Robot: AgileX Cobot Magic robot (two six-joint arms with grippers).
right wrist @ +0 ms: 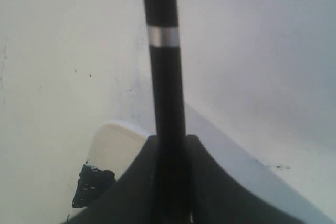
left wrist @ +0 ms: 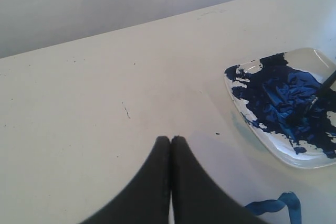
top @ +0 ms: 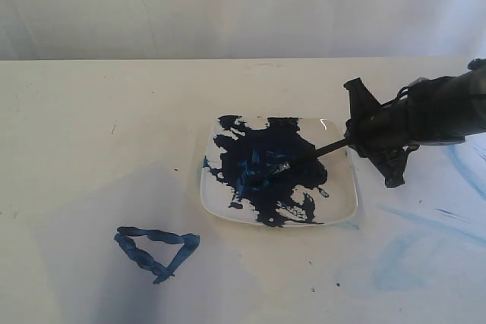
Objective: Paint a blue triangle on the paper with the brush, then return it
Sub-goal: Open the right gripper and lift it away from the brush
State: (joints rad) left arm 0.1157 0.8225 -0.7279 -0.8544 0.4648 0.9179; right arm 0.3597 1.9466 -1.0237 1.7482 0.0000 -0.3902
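Note:
The brush lies slanted over the white plate, its bristle end down in the dark-blue paint blotch. My right gripper is at the plate's right edge, shut on the black handle; in the right wrist view the brush runs out between the fingers of that gripper. The blue triangle is on the paper, left of and in front of the plate. My left gripper is shut and empty above the table, and it does not show in the exterior view.
Pale blue smears mark the table to the right of the plate. The plate and a corner of the triangle show in the left wrist view. A pale wall rises behind the table's far edge.

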